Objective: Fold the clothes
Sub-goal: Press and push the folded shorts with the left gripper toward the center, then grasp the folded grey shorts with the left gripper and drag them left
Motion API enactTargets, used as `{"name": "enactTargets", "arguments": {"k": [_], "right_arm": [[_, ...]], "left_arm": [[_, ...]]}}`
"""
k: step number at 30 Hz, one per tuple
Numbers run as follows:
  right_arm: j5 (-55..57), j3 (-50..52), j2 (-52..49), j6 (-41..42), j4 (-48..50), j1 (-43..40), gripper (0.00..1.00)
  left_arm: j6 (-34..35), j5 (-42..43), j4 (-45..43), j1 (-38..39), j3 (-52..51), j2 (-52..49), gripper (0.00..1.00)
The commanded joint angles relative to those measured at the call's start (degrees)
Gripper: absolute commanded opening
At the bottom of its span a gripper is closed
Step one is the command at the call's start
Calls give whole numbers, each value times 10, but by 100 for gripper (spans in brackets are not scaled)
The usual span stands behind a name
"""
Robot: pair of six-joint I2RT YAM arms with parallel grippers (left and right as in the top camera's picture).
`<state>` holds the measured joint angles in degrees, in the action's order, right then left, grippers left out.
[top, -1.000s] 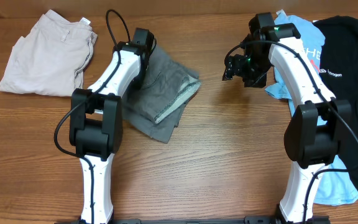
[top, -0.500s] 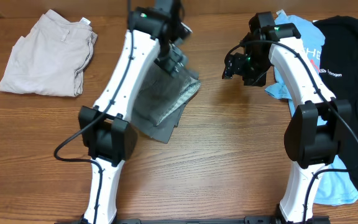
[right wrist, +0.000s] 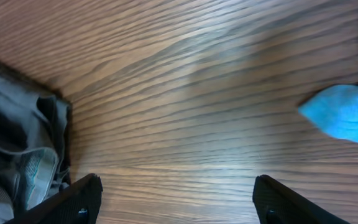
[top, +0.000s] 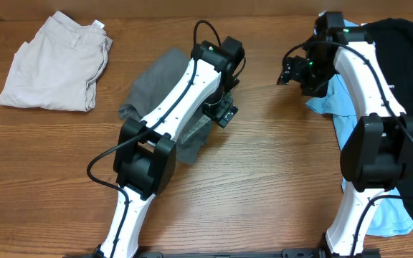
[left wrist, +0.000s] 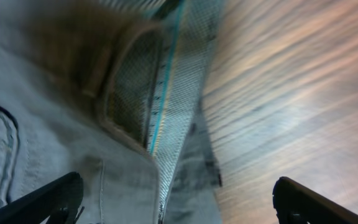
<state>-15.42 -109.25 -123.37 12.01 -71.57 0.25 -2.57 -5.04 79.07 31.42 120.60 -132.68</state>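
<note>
Wood-grain bench [top: 264, 186], nothing else of the room in view.

Far left: beige shorts [top: 52, 61], folded, well apart from everything else. There is a small pale tab at the top edge, too small to read.

Left of centre: grey shorts [top: 149, 82], lying in a rough bundle, partly under my left arm [top: 185, 97]. Their right edge shows the pale speckled waistband lining [left wrist: 182, 93] turned outward.

Left jaws: wide apart, holding nothing, poised over that lining edge. The fingers [left wrist: 42, 202] sit either side of it. The wrist view is smeared, so I can't tell if they touch the cloth.

Right jaws: also wide apart and empty, over bare wood between the grey shorts and the light-blue T-shirt [top: 325, 100]. A corner of the T-shirt pokes in at the right of the wrist view.

Far right: black T-shirt [top: 411, 39] overlapping the blue one.

Risks:
- Closing the left jaws here may pinch only the lining layer. A pull would then peel the bundle open, not carry it.
- Dragging by one edge would likely skew the fold.
- Both wrists are near the centre. Reaching the right across for the shorts could clash with the left arm.
- The right arm lies over the blue T-shirt, and a sweep could snag it.

Writing: none legible. Any shirt print is hidden by my right arm.
</note>
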Motion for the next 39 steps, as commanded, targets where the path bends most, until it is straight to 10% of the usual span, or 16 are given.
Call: {"name": "enactTargets", "arguments": {"k": [1, 29, 35, 36, 37, 39], "right_arm": [[4, -12, 10, 2, -2, -12, 82], [3, -12, 10, 3, 6, -12, 82], [3, -12, 10, 3, 6, -12, 82], [3, -12, 10, 3, 6, -12, 82], [3, -12, 10, 3, 6, -12, 82], [3, -12, 10, 3, 6, -12, 82]], "left_arm": [[69, -59, -31, -1, -39, -3, 100], [62, -135, -282, 6, -278, -4, 85], [62, -178, -346, 6, -341, -4, 46], [62, -178, -348, 5, -341, -4, 14], [62, -178, -348, 4, -341, -4, 4], [62, -179, -349, 4, -341, -4, 4]]}}
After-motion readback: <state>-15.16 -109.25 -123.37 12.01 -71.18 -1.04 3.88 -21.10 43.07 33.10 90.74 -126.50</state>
